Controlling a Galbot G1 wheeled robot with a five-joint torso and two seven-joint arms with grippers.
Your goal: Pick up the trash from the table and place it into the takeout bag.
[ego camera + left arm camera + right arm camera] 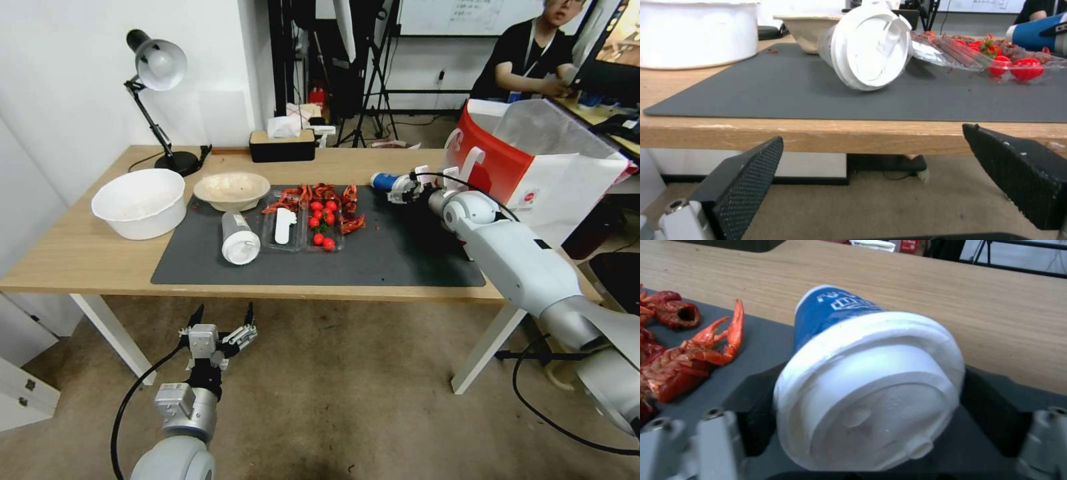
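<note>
Nearest me, my left hand [221, 319] hangs wide below the bench [80, 253] edge; my right hand [405, 188] clasps the blue paper cup [385, 181] beside the takeout bag [507, 167]; crayfish shells [327, 195] lie just left of it.

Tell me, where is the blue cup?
The right claw grips the blue cup on its side over the mat's far right part, between the crayfish shells and the bag.
</note>
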